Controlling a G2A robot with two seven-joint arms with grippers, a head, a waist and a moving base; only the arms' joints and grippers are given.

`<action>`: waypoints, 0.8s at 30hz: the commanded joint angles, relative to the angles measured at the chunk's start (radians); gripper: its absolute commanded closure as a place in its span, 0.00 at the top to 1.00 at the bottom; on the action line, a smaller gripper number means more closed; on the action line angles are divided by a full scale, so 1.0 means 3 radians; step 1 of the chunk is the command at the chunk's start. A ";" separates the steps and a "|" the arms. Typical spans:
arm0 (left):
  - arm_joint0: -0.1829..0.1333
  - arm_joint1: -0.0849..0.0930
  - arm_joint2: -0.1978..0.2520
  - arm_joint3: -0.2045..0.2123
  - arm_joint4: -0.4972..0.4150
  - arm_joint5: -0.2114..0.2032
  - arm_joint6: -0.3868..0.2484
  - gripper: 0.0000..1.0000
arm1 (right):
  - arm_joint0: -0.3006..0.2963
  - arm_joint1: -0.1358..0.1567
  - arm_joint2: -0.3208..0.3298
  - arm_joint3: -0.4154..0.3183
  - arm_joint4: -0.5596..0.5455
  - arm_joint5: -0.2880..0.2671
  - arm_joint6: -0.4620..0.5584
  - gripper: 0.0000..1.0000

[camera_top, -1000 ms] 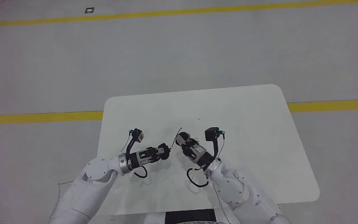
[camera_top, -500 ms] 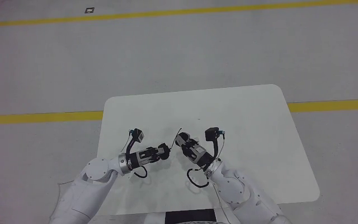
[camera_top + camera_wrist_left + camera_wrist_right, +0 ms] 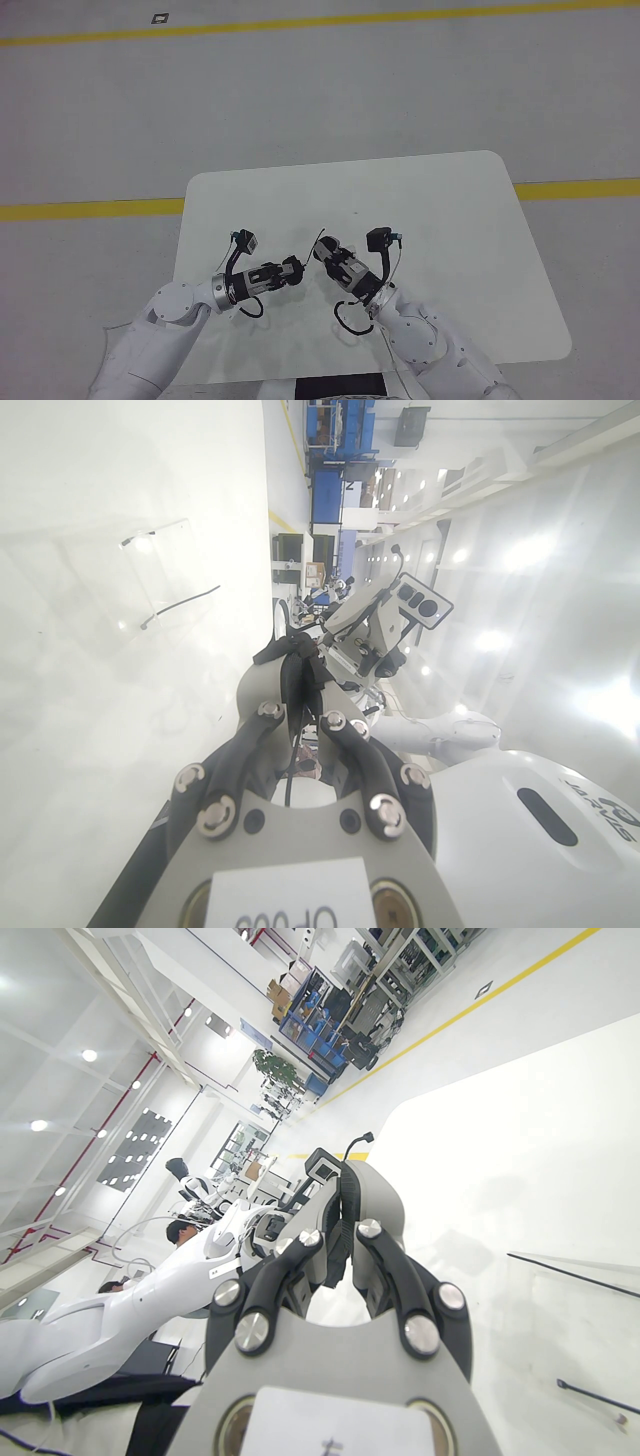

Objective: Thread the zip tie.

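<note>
left gripper (image 3: 295, 660) clenched, with a thin black zip tie (image 3: 289, 772) running between its fingers back toward the palm. right gripper (image 3: 345, 1193) also clenched, pads pressed together; cannot tell if anything is in it. from above, both grippers sit with tips close together over the near middle of the white table (image 3: 450, 200). the tie's thin end shows between them, slanting away from the robot. on the table there's a clear stand (image 3: 155, 570) with a spare tie (image 3: 181, 602) on it, well below the grippers. past the table edge, a yellow line (image 3: 90, 209) on the grey floor.
</note>
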 commanded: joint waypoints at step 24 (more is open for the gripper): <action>-0.0223 -0.0010 0.0078 0.0216 -0.0044 -0.0057 -0.0020 0.00 | 0.0000 0.0000 0.0000 0.0000 0.0000 0.0000 0.0000 0.00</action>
